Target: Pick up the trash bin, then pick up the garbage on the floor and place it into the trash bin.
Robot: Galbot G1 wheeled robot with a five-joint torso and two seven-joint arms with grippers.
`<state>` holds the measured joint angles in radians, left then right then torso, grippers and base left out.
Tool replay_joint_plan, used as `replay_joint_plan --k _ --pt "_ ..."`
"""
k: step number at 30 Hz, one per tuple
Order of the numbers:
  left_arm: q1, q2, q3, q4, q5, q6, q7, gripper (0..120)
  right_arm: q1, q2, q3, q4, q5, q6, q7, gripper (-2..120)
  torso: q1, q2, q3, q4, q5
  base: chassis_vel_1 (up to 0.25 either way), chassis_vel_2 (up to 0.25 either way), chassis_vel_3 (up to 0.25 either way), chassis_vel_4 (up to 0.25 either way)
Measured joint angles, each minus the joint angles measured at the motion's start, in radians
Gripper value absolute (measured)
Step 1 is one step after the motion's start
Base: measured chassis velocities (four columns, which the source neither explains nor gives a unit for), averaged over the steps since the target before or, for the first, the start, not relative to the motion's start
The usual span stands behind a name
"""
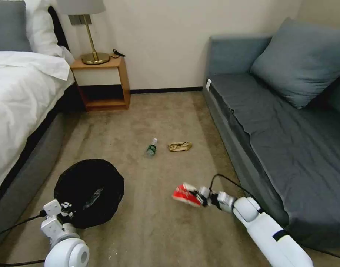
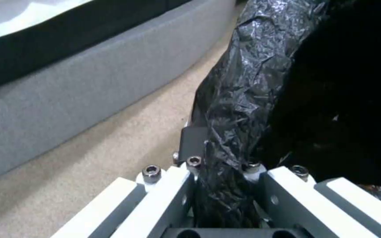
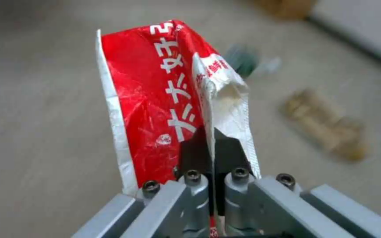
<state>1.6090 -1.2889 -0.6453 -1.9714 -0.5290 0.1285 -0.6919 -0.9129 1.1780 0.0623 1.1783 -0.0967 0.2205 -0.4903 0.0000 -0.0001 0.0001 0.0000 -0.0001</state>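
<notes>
The bin (image 1: pixel 89 191) sits low at the robot's left beside the bed (image 1: pixel 18 111), its black liner rim pinched between the fingers of the left gripper (image 1: pixel 66 207) — the wrist view shows the plastic (image 2: pixel 239 99) bunched in the narrow gap. To its right, apart from it, the right gripper (image 1: pixel 199 196) is clamped on the red-and-white wrapper (image 1: pixel 185 193) above the carpet (image 1: pixel 155 230) (its folded edge caught between the closed fingers (image 3: pixel 232 155)). Farther off on the floor lie the bottle (image 1: pixel 152 147) and the paper bag (image 1: pixel 180 146), near each other, short of the sofa (image 1: pixel 281 141).
</notes>
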Motion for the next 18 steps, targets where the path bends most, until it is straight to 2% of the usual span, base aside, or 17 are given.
replay_joint_plan --k 1,2,5,6,9,10,14,18 --pt "0.001 0.0 0.001 -0.001 0.004 0.0 0.002 1 0.011 0.02 -0.024 0.029 0.014 -0.007 0.085 0 0.0 0.0 0.0 0.0 -0.0001 0.0 0.0 0.0 0.0" --pt "0.001 0.0 0.001 -0.001 0.004 0.0 0.002 1 0.011 0.02 -0.024 0.029 0.014 -0.007 0.085 0 0.0 0.0 0.0 0.0 -0.0001 0.0 0.0 0.0 0.0" --pt "-0.001 0.001 0.004 -0.001 0.016 0.0 0.008 1 0.053 0.081 -0.115 0.095 0.053 -0.025 0.213 0 0.0 0.0 0.0 0.0 -0.0001 0.0 0.0 0.0 0.0" --pt "-0.001 0.001 0.004 -0.001 0.016 0.0 0.008 1 0.053 0.081 -0.115 0.095 0.053 -0.025 0.213 0 0.0 0.0 0.0 0.0 -0.0001 0.0 0.0 0.0 0.0" --pt "-0.011 0.0 0.01 0.002 0.027 -0.002 0.014 1 0.118 0.123 -0.259 0.134 0.201 -0.006 0.308 0 0.0 0.0 0.0 0.0001 -0.0001 0.0 0.0 0.0 0.0" --pt "-0.011 0.0 0.01 0.002 0.027 -0.002 0.014 1 0.118 0.123 -0.259 0.134 0.201 -0.006 0.308 0 0.0 0.0 0.0 0.0001 -0.0001 0.0 0.0 0.0 0.0" --pt "-0.019 -0.005 0.018 0.009 0.034 -0.01 0.027 1 0.198 0.166 -0.437 0.172 0.371 0.021 0.344 0 0.0 0.0 0.0 0.0003 -0.0004 0.0 0.0 0.0 0.0" --pt "-0.019 -0.008 0.02 0.012 0.054 -0.025 0.043 1 0.219 0.221 -0.5 0.178 0.441 0.022 0.356 0 0.0 0.0 0.0 0.0001 -0.0002 0.0 0.0 0.0 0.0"
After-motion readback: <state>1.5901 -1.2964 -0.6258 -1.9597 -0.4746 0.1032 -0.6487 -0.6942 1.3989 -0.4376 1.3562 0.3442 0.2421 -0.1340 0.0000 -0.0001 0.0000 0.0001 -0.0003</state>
